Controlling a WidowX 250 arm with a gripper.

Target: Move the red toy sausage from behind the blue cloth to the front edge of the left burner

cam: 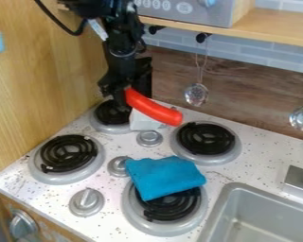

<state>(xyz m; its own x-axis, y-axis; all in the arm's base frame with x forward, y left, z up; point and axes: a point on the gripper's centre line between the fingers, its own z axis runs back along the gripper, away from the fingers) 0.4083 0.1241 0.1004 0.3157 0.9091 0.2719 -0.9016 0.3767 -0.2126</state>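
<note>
Hand (123,94) closed round one end of red toy sausage (155,108); we suspect off-centre grip could let it swivel.

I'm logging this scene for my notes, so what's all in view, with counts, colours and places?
Red curved piece: one, red, in the gripper
Cloth: one, blue, on the front right burner
Burners: four, black coils, on the stove
Stove: one, speckled white, centre
Knobs: five, grey, four on top, one on front
White object: one, by the back left burner
Ladles: two, silver, hanging at back
Hooks: two, black, under the shelf
Shelf: one, wooden, top
Panelled box: one, grey, on shelf
Sink: one, grey, lower right
Gripper: one, black, upper left
</note>
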